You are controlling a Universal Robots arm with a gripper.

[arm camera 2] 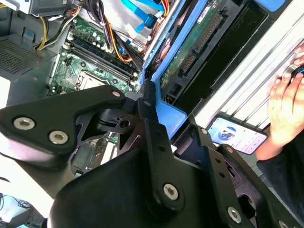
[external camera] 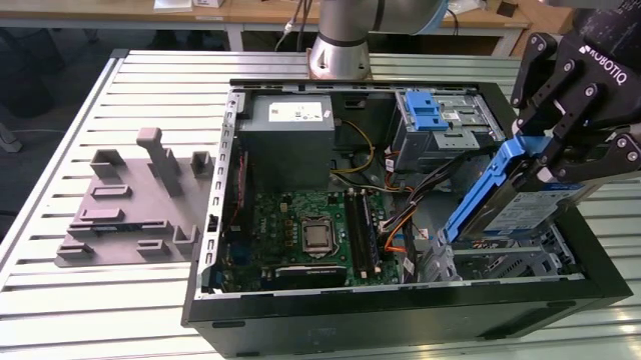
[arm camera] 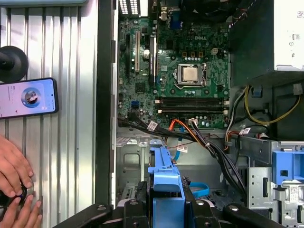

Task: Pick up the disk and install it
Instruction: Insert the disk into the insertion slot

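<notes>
The pick-up is done: the gripper [external camera: 561,154] is clenched on the disk [external camera: 511,199] by its blue bracket, holding it tilted, lower end down, over the drive bay [external camera: 506,259] at the front corner of the open computer case [external camera: 401,300] on the exterior view's right. Installation is not finished, as I judge it, since the disk stands steeply above the bay and is not seated flat inside. On the bench [arm camera: 61,52] beside the case lie a phone [arm camera: 28,97] and a person's hand [arm camera: 14,166].
</notes>
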